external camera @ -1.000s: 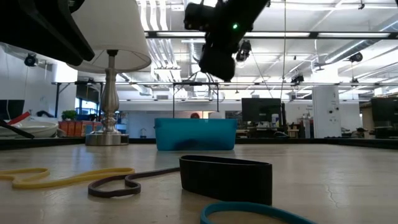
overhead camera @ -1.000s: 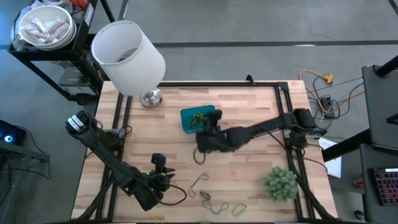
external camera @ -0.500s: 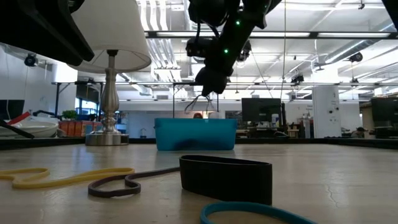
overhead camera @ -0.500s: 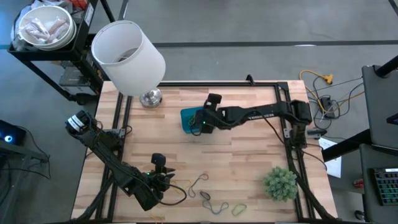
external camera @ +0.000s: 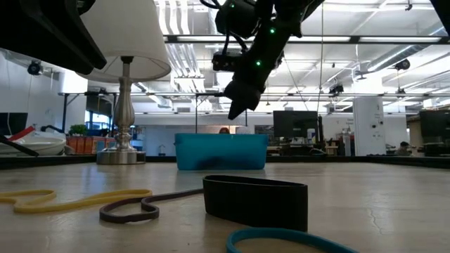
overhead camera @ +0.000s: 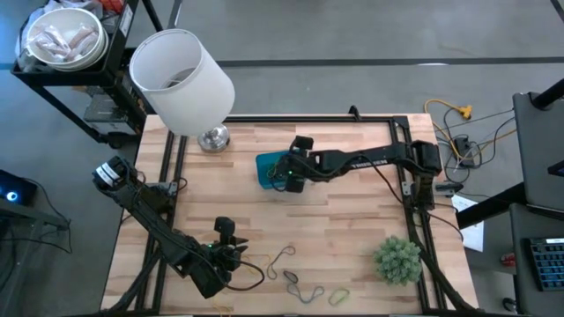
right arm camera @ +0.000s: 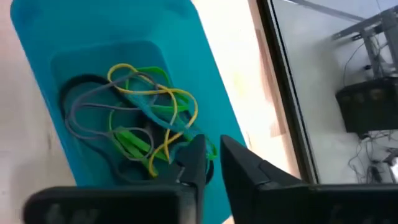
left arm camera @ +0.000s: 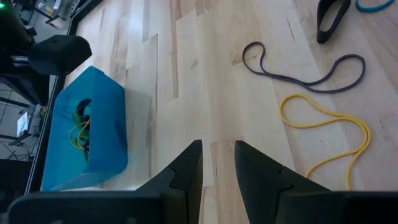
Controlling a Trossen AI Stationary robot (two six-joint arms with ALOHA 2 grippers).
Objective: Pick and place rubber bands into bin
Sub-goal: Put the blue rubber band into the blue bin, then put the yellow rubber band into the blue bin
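The right end effector (right arm camera: pixel 208 163) hangs just above the bin (overhead camera: pixel 275 169), fingers slightly parted and empty; a tangle of rubber bands (right arm camera: pixel 134 118) lies inside. Light, floppy loops: pinch one strand.

Right hand (overhead camera: pixel 284 180) reaches mid-table, fingers slightly parted — left hand (overhead camera: pixel 231 256) waits.

From above, I see the right claw (overhead camera: pixel 284 180) cover part of the bin (overhead camera: pixel 267 163), so the rubber bands (right arm camera: pixel 134 118) there are too small to tell apart. In the low view the bin's wall (external camera: pixel 221 152) hides its contents, and a teal band (external camera: pixel 288 240) is cut off by the bottom edge. In the left wrist view a black band (left arm camera: pixel 331 11) and the same teal band (left arm camera: pixel 375 4) run off the top edge.
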